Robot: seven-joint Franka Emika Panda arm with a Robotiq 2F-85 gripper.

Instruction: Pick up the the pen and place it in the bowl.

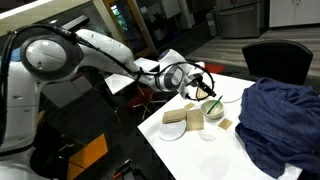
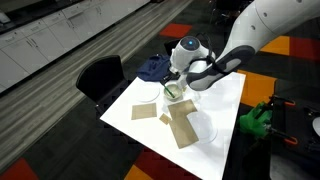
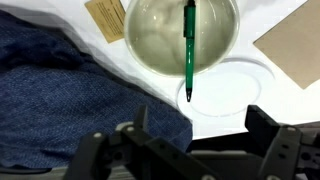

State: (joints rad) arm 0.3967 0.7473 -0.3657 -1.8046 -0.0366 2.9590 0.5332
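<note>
- The pen [image 3: 189, 50]: thin, straight, dark green, lying across the bowl with one end poking out past the rim.
- The bowl [image 3: 150, 40]: round, cream-white, beige inside, upright near the middle of the bench [image 2: 228, 95].

Even indoor light, soft shadows, low-resolution blur

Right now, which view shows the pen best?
The wrist view: the pen shows sharp, lying across the bowl, one end past its rim over the flat dish. In both exterior views it is only a small green stick.
</note>
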